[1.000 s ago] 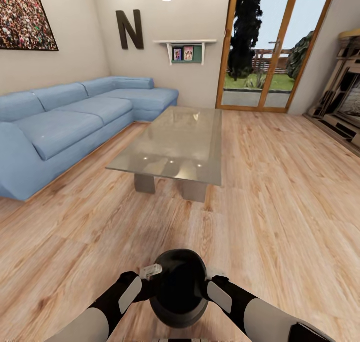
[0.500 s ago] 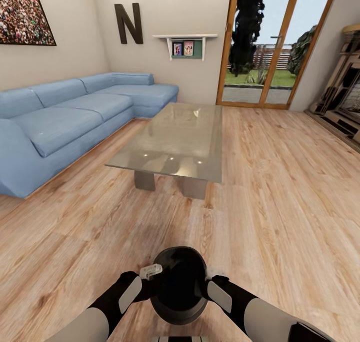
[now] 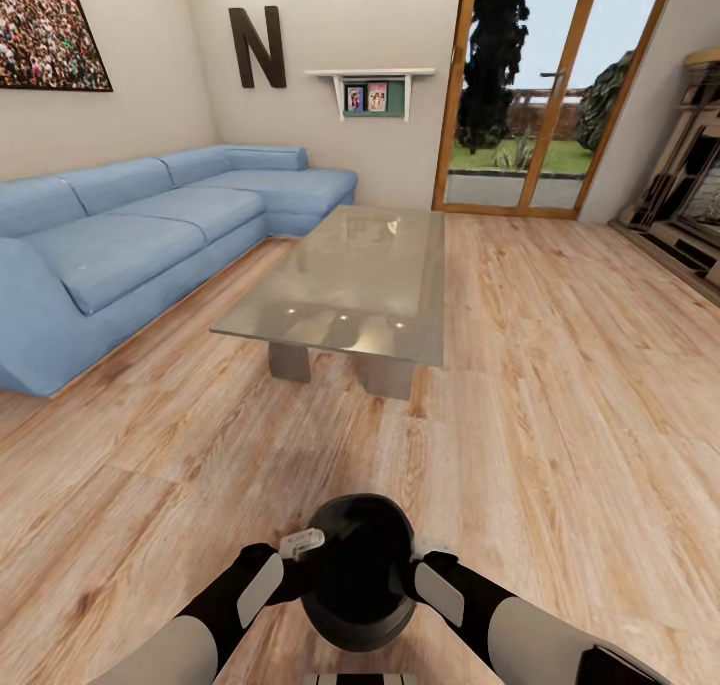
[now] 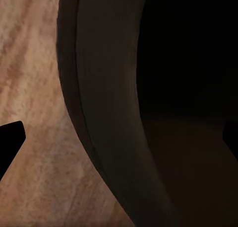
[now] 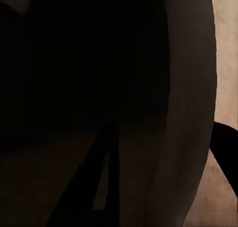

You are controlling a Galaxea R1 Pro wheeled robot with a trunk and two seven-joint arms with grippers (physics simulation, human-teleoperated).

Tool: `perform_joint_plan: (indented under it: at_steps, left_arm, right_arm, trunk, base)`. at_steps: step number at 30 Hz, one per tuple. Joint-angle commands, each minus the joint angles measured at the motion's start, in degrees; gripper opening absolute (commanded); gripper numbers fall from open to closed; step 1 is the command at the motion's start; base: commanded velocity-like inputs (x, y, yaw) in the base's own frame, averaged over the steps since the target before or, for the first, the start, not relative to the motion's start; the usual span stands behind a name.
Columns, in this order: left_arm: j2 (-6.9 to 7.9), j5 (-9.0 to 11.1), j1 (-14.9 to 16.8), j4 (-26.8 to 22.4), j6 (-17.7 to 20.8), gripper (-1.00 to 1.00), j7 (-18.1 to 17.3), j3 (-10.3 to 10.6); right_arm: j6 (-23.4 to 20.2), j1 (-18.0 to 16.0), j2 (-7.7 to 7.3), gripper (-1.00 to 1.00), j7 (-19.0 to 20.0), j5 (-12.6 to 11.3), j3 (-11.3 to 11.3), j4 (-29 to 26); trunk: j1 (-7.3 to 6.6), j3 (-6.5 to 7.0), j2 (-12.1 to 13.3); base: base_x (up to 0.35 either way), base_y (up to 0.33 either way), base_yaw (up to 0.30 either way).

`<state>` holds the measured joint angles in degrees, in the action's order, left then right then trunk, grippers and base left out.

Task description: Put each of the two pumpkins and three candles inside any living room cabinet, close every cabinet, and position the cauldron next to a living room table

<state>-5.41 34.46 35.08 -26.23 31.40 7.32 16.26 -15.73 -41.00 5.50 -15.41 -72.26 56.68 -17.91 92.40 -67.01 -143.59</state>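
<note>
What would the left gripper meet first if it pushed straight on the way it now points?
Most likely the cauldron itself: the left gripper points inward at its rim, and the left wrist view has the dark wall right ahead. Contact may already exist; depth is unclear.

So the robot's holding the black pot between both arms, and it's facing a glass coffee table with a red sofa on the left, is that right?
Not quite: the sofa is blue, not red, as the head view shows. The rest holds: the black pot sits between both arms, and the glass coffee table stands ahead on the wooden floor.
</note>
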Motion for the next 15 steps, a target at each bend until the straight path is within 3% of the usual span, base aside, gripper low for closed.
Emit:
perform_joint_plan:
  at_steps: [1,15]
  left_arm:
    - [0.05,0.6,0.0,-0.2,0.2,1.00,0.5,0.4]
    - [0.05,0.6,0.0,-0.4,0.2,1.00,0.5,0.3]
  right_arm:
    - [-0.1,0.0,-0.05,-1.00,-0.5,-0.3,0.5,-0.1]
    - [-0.1,0.0,-0.05,-1.00,-0.5,-0.2,0.5,-0.1]
  trunk:
    - [-0.01,-0.05,0.0]
    - [-0.01,-0.05,0.0]
  base:
    - [0.000,0.000,0.000]
    - [0.000,0.000,0.000]
